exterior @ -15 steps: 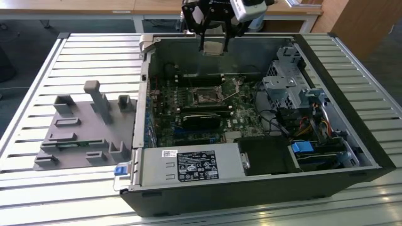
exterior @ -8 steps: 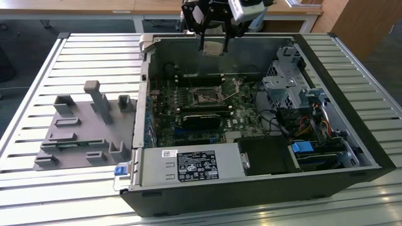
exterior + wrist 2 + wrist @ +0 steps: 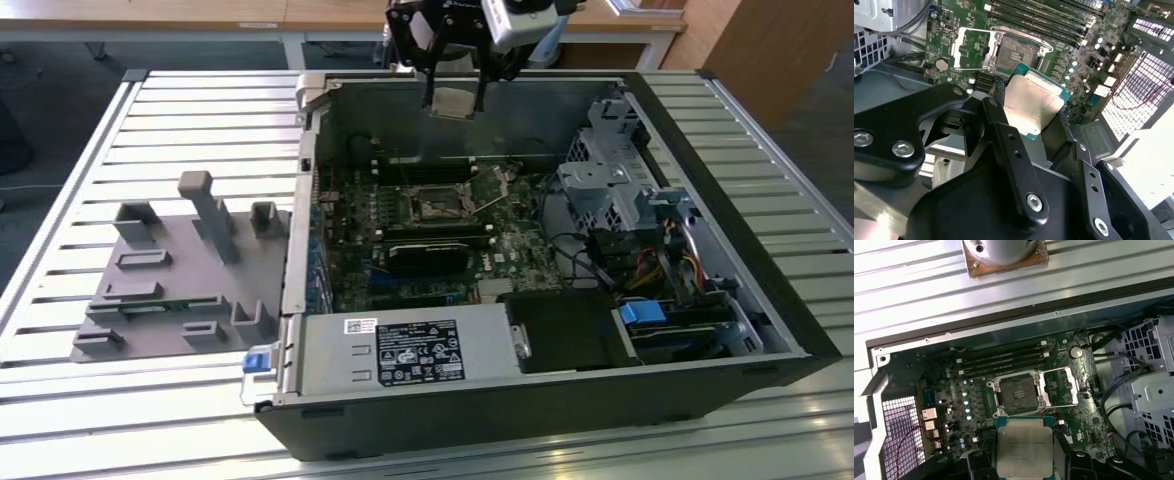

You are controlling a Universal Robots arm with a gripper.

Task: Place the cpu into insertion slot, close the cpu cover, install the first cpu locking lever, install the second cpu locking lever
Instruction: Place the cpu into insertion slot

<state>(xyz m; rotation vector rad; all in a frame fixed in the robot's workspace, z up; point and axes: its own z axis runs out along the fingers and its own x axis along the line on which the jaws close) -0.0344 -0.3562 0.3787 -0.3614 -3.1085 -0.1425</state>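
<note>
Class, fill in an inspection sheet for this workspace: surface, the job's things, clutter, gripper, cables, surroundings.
Surface: slatted metal table, carrying an open computer case laid on its side.
Job's things: cpu held in the air above the case, not yet seated; insertion slot empty; cpu cover swung open beside the slot.
Clutter: grey fixture block on the table at the exterior view's left, apart from the case.
Gripper: gripper above the case, jaws shut on the cpu's edges.
Cables: coloured cable bundle inside the case at the exterior view's right, away from the slot.
Surroundings: wooden desks beyond the table.
</note>
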